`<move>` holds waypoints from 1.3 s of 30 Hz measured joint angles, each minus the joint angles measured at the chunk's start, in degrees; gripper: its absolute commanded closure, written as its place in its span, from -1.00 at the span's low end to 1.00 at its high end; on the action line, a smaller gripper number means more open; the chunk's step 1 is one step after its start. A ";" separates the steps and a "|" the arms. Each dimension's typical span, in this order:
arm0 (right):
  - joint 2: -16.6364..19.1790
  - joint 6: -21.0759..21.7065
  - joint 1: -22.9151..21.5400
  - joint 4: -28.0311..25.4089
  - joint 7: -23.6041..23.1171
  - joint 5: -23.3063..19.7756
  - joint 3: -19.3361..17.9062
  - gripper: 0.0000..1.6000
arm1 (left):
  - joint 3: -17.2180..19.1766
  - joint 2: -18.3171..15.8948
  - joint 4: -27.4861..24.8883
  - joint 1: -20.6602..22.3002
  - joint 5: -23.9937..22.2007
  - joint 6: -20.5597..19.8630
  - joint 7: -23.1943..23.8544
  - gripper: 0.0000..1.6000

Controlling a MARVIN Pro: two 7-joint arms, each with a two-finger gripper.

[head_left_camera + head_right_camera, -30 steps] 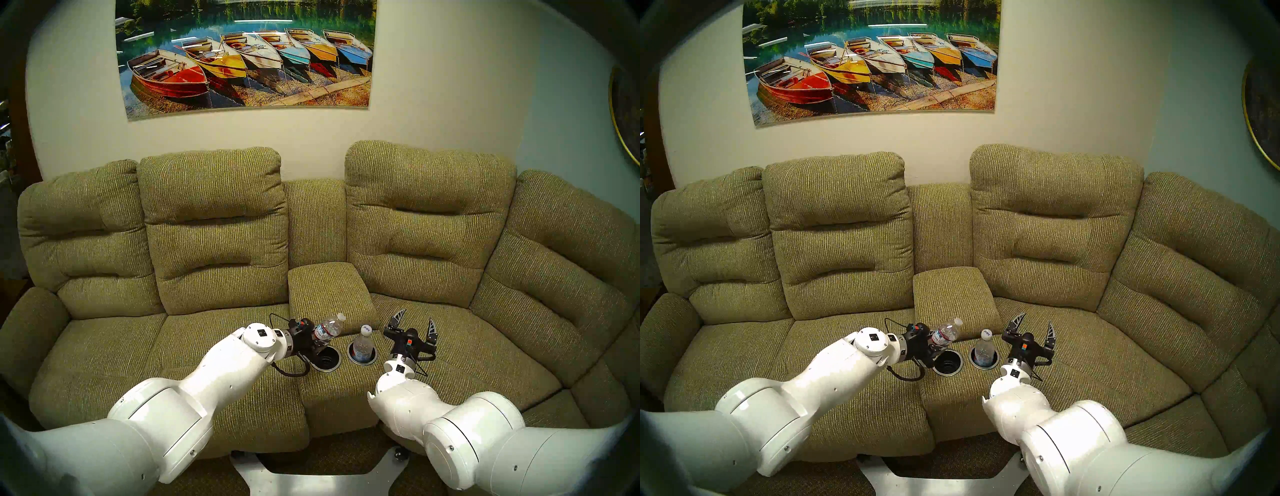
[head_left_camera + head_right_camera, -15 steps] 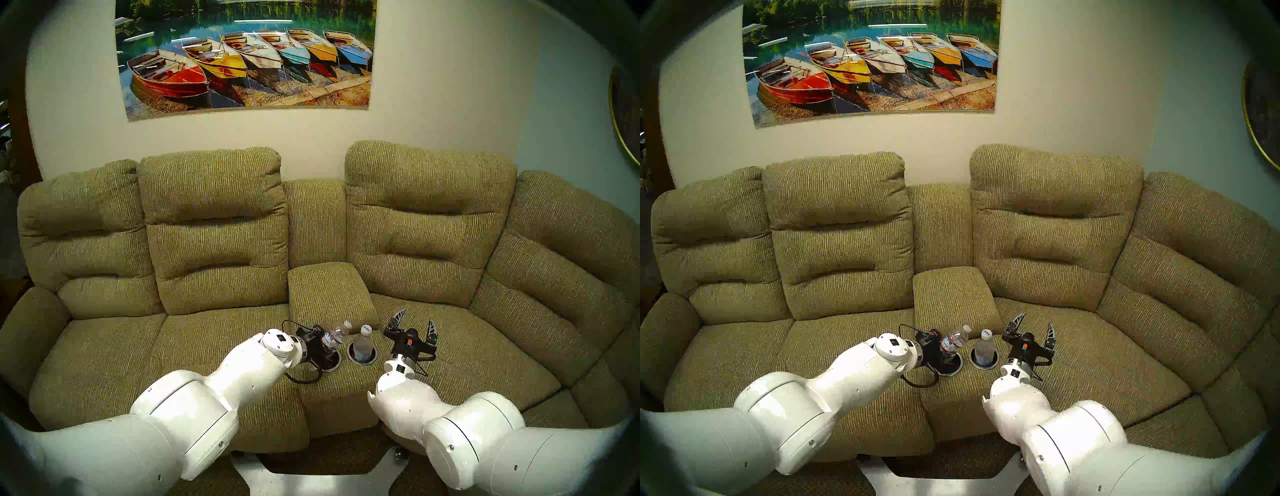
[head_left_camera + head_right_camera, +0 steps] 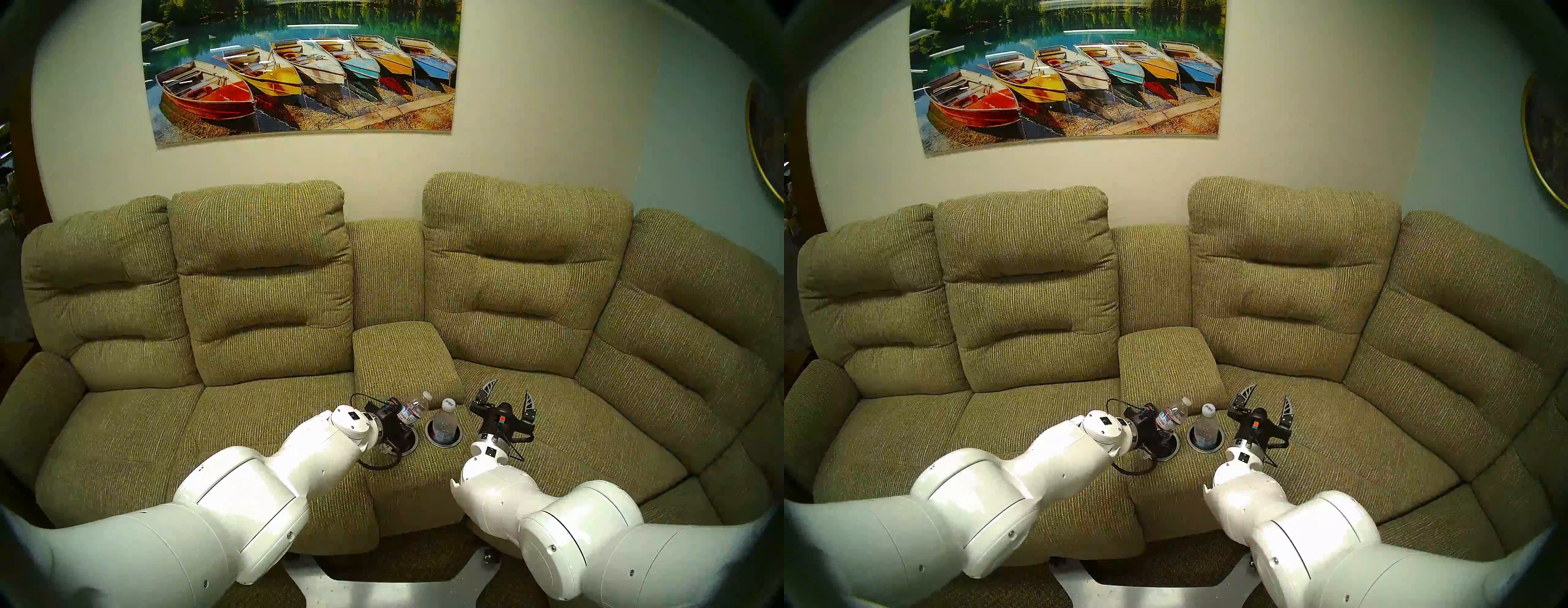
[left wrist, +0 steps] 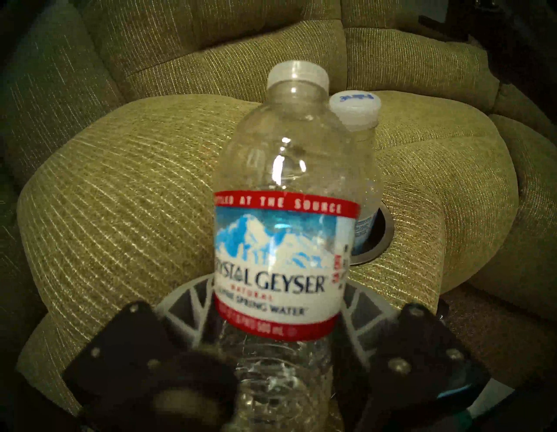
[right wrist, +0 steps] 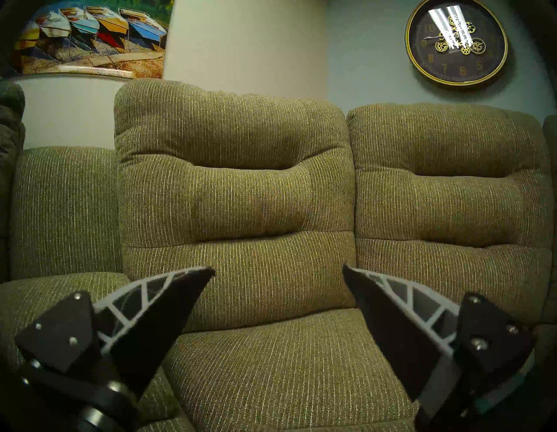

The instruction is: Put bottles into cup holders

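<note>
Head stereo left: left gripper (image 3: 401, 424) w/ red-label bottle (image 3: 412, 410) moved over left cup holder (image 3: 408, 443), grip loosening; right gripper (image 3: 507, 397) wide open, empty.

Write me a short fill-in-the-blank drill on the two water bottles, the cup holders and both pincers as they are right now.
1. The left pincer grips the clear plastic bottle with the red-white-blue label, which is ____ rather than upright.
2. The clear bottle with the pale blue-white label stands in the ____ silver-rimmed cup holder.
3. The right pincer is ____ and holds nothing.
4. The caps of both bottles are ____ in colour.

Missing words: tilted; right; open; white
</note>
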State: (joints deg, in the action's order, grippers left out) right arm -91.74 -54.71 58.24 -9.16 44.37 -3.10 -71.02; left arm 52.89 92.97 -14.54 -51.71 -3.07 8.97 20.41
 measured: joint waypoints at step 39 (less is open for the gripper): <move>-0.02 0.00 0.01 0.02 -0.78 -0.24 -0.66 -1.00 | 1.06 2.13 3.68 -0.80 -0.04 10.59 -9.65 0.39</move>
State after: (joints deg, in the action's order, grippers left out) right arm -91.76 -54.71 58.24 -9.14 43.59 -3.34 -71.68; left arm 53.95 95.10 -10.87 -52.51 -3.11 19.55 10.77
